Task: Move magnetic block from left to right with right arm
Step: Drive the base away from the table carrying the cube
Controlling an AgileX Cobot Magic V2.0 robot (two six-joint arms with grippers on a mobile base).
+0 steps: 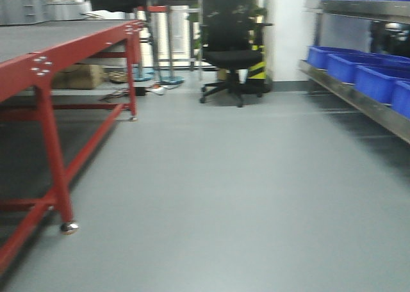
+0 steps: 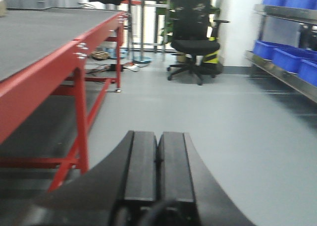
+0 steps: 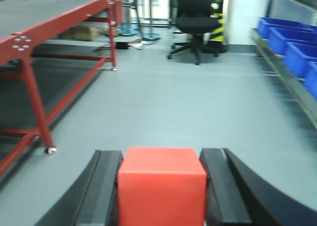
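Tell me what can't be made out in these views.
- Right wrist view: the magnetic block in the right hand has its lower part cut off by the bottom edge.
- Front view: neither arm shows; the blue bins are blurred and cut by the right edge.
- Left wrist view: the left hand hides the floor beneath it.

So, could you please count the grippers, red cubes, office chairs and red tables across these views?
Grippers: 2 (left gripper, right gripper)
Cube: 1
Chair: 1
Table: 1
Total: 5
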